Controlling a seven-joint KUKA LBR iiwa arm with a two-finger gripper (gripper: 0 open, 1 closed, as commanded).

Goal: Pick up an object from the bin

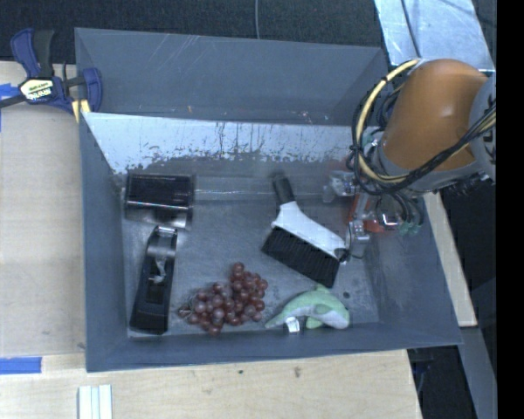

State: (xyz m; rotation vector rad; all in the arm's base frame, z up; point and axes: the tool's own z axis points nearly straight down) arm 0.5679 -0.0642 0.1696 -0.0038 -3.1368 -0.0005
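My gripper [359, 227] hangs at the bin's right side, below the arm's wrist, with its lower end just beside the right end of a brush. The brush [302, 245] has a white back, black bristles and a dark handle pointing to the bin's far wall; it lies slanted in the middle right. A pale green soft thing [318, 310] lies near the front wall, below the brush. I see nothing held in the gripper.
A bunch of dark red grapes [227, 298] lies at the front middle. A black tape dispenser [155, 279] lies along the left side, with a black box [159, 194] behind it near the far-left corner. The arm's orange cover and cables overhang the right wall.
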